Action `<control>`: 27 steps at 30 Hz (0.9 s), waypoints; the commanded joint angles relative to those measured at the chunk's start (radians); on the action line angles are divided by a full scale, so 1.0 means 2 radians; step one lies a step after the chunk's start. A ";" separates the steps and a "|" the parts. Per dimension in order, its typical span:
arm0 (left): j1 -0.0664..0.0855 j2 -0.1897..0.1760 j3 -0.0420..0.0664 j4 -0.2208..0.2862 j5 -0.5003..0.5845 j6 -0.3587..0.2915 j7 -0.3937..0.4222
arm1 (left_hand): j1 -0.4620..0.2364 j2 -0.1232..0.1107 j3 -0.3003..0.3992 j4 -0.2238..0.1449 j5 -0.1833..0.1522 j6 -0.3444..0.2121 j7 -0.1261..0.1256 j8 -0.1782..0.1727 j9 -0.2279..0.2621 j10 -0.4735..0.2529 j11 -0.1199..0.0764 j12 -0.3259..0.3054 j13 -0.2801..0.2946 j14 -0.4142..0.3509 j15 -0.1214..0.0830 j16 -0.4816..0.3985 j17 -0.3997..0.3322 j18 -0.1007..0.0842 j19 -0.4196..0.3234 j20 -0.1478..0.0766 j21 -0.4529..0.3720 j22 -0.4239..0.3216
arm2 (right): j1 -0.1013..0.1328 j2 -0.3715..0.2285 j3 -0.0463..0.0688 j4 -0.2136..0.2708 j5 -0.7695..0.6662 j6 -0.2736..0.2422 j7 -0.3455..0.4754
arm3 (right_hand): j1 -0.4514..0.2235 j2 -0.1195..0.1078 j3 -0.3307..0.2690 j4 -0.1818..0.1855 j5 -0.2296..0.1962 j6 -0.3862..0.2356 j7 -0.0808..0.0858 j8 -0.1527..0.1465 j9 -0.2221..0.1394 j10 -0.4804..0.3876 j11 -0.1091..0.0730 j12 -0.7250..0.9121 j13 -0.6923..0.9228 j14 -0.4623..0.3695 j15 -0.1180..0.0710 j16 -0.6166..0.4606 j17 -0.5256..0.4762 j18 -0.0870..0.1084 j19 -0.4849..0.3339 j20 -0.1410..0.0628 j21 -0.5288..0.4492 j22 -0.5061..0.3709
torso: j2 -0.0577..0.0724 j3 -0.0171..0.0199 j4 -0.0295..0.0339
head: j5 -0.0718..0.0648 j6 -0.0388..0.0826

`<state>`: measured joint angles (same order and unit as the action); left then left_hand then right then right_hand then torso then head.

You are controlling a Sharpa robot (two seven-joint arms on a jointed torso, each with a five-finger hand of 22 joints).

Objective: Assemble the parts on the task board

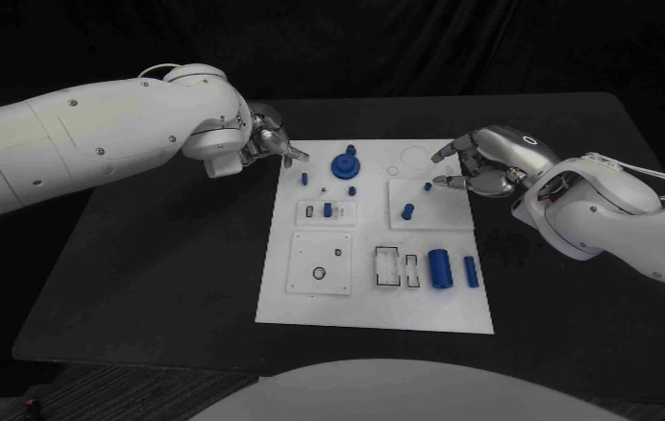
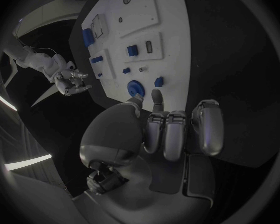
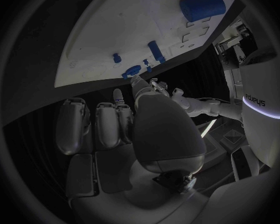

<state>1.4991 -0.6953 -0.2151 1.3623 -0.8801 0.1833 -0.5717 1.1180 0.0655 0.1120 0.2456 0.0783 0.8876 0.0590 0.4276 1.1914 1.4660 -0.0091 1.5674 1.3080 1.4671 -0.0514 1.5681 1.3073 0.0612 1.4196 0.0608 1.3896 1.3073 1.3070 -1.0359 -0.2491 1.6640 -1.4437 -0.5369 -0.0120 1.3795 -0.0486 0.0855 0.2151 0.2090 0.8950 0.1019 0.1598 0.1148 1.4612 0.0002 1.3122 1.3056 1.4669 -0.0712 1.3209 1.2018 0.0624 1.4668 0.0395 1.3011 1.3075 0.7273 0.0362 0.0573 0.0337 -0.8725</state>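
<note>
Fingertips of the left hand [image 1: 266,138] are hard to read from the head view – the wrist view shows its fingers [image 2: 177,134] curled in together, one stretched toward the board, nothing in them. Right hand [image 1: 488,163] sits at the board's 2 o'clock edge; two fingers apart and pointing at the board, the rest curled, nothing held as far as I can tell. Board [image 1: 360,306] is a white plate mid-table, long axis 12 to 6 o'clock. Blue gear [image 1: 344,164] at its 12 o'clock end. Big blue cylinder [image 1: 439,268] and slimmer pin [image 1: 471,271] lie at 4 o'clock – both lengthwise 12–6. Small blue pegs too small to make out.
</note>
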 commanded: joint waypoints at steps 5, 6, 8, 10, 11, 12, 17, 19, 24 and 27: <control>-0.005 0.020 0.000 -0.037 -0.054 0.020 0.041 | -0.041 -0.009 -0.039 0.022 -0.015 -0.003 0.004 -0.011 -0.008 0.052 0.006 0.002 0.131 0.052 0.006 0.001 0.132 -0.006 0.004 0.006 0.004 0.099 | -0.003 0.002 0.000 0.000 -0.003 -0.018 0.014 | -0.003 0.004 0.000 0.002 0.007 0.001 0.001 -0.002 -0.002 0.005 0.004 -0.006 -0.023 0.021 0.004 -0.007 -0.007 -0.003 0.010 0.003 -0.006 0.094 | 0.006 -0.0037 -0.0001 | 0.009 0.000; -0.006 0.022 0.000 -0.040 -0.056 0.020 0.044 | -0.047 -0.009 -0.045 0.022 -0.015 -0.005 0.005 -0.015 -0.011 0.052 0.007 0.002 0.131 0.052 0.007 0.001 0.132 -0.006 0.004 0.006 0.004 0.099 | -0.003 0.002 0.000 0.000 -0.003 -0.019 0.014 | -0.004 0.004 0.000 0.002 0.008 0.001 0.001 -0.002 -0.002 0.005 0.004 -0.006 -0.023 0.021 0.004 -0.007 -0.007 -0.003 0.010 0.003 -0.006 0.094 | 0.006 -0.0042 -0.0002 | 0.010 0.000; -0.008 0.025 0.000 -0.044 -0.059 0.018 0.047 | -0.053 -0.008 -0.052 0.022 -0.015 -0.007 0.007 -0.026 -0.019 0.052 0.008 0.002 0.131 0.052 0.007 0.001 0.132 -0.006 0.004 0.006 0.004 0.099 | -0.004 0.002 0.000 0.000 -0.003 -0.019 0.015 | -0.004 0.004 0.000 0.002 0.008 0.001 0.001 -0.002 -0.003 0.005 0.004 -0.006 -0.024 0.021 0.004 -0.006 -0.007 -0.003 0.010 0.003 -0.005 0.094 | 0.006 -0.0046 -0.0004 | 0.010 0.000; -0.010 0.028 0.000 -0.048 -0.061 0.017 0.051 | -0.052 -0.005 -0.057 0.021 -0.015 -0.007 0.008 -0.038 -0.030 0.052 0.009 0.002 0.131 0.052 0.008 0.001 0.132 -0.006 0.005 0.007 0.005 0.099 | -0.004 0.002 0.000 0.000 -0.003 -0.019 0.015 | -0.005 0.004 0.000 0.002 0.009 0.001 0.001 -0.003 -0.003 0.005 0.004 -0.007 -0.025 0.021 0.004 -0.006 -0.007 -0.003 0.010 0.003 -0.005 0.094 | 0.006 -0.0047 -0.0004 | 0.010 0.000; -0.011 0.029 0.000 -0.049 -0.061 0.017 0.052 | -0.051 -0.005 -0.059 0.020 -0.015 -0.006 0.009 -0.043 -0.035 0.052 0.010 0.002 0.131 0.052 0.009 0.001 0.132 -0.006 0.005 0.008 0.005 0.099 | -0.004 0.002 0.000 0.000 -0.003 -0.019 0.016 | -0.005 0.004 0.000 0.002 0.009 0.001 0.001 -0.003 -0.003 0.005 0.004 -0.007 -0.025 0.021 0.004 -0.006 -0.007 -0.003 0.010 0.003 -0.005 0.094 | 0.006 -0.0045 -0.0005 | 0.010 0.000; -0.012 0.030 0.000 -0.049 -0.062 0.017 0.053 | -0.051 -0.005 -0.059 0.020 -0.015 -0.006 0.009 -0.043 -0.035 0.052 0.010 0.002 0.131 0.052 0.009 0.001 0.132 -0.006 0.005 0.008 0.005 0.099 | -0.004 0.002 0.000 0.000 -0.003 -0.020 0.016 | -0.005 0.004 0.000 0.002 0.009 0.001 0.001 -0.003 -0.003 0.005 0.004 -0.007 -0.025 0.021 0.004 -0.006 -0.007 -0.003 0.010 0.003 -0.005 0.094 | 0.006 -0.0045 -0.0005 | 0.010 0.000; -0.014 0.033 0.000 -0.052 -0.063 0.014 0.059 | -0.045 -0.002 -0.061 0.018 -0.015 -0.002 0.010 -0.052 -0.045 0.052 0.011 0.002 0.131 0.052 0.010 0.001 0.132 -0.006 0.005 0.009 0.005 0.099 | -0.004 0.001 0.000 0.001 -0.003 -0.023 0.017 | -0.005 0.005 0.000 0.003 0.009 0.001 0.001 -0.003 -0.003 0.006 0.004 -0.007 -0.024 0.021 0.005 -0.005 -0.006 -0.003 0.010 0.003 -0.004 0.095 | 0.005 -0.0040 -0.0006 | 0.009 0.000; -0.015 0.034 0.000 -0.053 -0.063 0.013 0.061 | -0.043 -0.002 -0.061 0.018 -0.015 -0.001 0.010 -0.053 -0.046 0.052 0.011 0.002 0.131 0.052 0.010 0.001 0.132 -0.006 0.005 0.009 0.005 0.099 | -0.004 0.000 0.000 0.001 -0.003 -0.025 0.018 | -0.005 0.005 0.000 0.003 0.009 0.001 0.001 -0.003 -0.003 0.006 0.004 -0.007 -0.024 0.021 0.005 -0.005 -0.006 -0.003 0.010 0.003 -0.004 0.095 | 0.005 -0.0039 -0.0006 | 0.008 0.000; -0.017 0.035 0.000 -0.054 -0.063 0.014 0.062 | -0.038 0.001 -0.061 0.016 -0.014 0.005 0.010 -0.057 -0.052 0.052 0.011 0.002 0.131 0.052 0.010 0.001 0.132 -0.006 0.005 0.010 0.004 0.099 | -0.004 -0.001 0.000 0.002 -0.004 -0.029 0.019 | -0.006 0.005 0.000 0.003 0.009 0.001 0.001 -0.003 -0.003 0.007 0.004 -0.006 -0.023 0.022 0.005 -0.004 -0.005 -0.003 0.011 0.003 -0.002 0.095 | 0.005 -0.0042 -0.0004 | 0.006 0.000; -0.018 0.036 0.000 -0.054 -0.064 0.016 0.062 | -0.036 0.002 -0.061 0.015 -0.014 0.007 0.009 -0.059 -0.055 0.052 0.011 0.002 0.131 0.052 0.011 0.001 0.132 -0.006 0.004 0.010 0.004 0.099 | -0.004 -0.002 0.000 0.002 -0.004 -0.030 0.019 | -0.007 0.005 -0.001 0.003 0.009 0.001 0.001 -0.003 -0.003 0.007 0.004 -0.006 -0.023 0.022 0.004 -0.004 -0.005 -0.003 0.011 0.003 -0.003 0.095 | 0.005 -0.0042 -0.0007 | 0.008 0.000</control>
<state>1.4652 -0.6261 -0.2151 1.2542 -1.0000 0.2068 -0.4732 1.0353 0.0679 -0.0079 0.2799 0.0532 0.8953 0.0802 0.3132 1.0830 1.4664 0.0056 1.5674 1.3079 1.4670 -0.0372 1.5681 1.3073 0.0611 1.4267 0.0751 1.3935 1.3073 1.3013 -1.0385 -0.2490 1.6655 -1.4448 -0.5708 0.0215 1.3667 -0.0462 0.0856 0.2151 0.2240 0.8950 0.1019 0.1598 0.1094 1.4648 0.0038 1.3021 1.3066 1.4669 -0.0712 1.3131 1.1912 0.0625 1.4668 0.0395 1.2932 1.3073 0.7380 0.0279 0.0562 0.0474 -0.8725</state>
